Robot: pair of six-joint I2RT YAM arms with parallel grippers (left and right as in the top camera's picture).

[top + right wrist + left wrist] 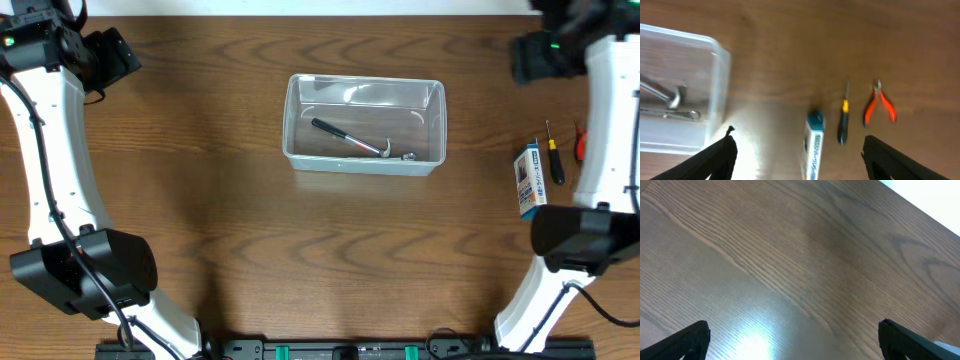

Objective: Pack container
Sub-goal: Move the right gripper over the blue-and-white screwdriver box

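Both grippers spread, holding nothing.
We note left gripper [797, 342] and right gripper [802, 160] fingers wide apart. The container [364, 80] sits mid-table [200, 150], long axis left-right, opening up, well apart from the screwdriver [843, 120] and pliers [879, 105].

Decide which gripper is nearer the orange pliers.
Right. The right gripper hangs close by the orange pliers; the left gripper sits far off, beyond the container.
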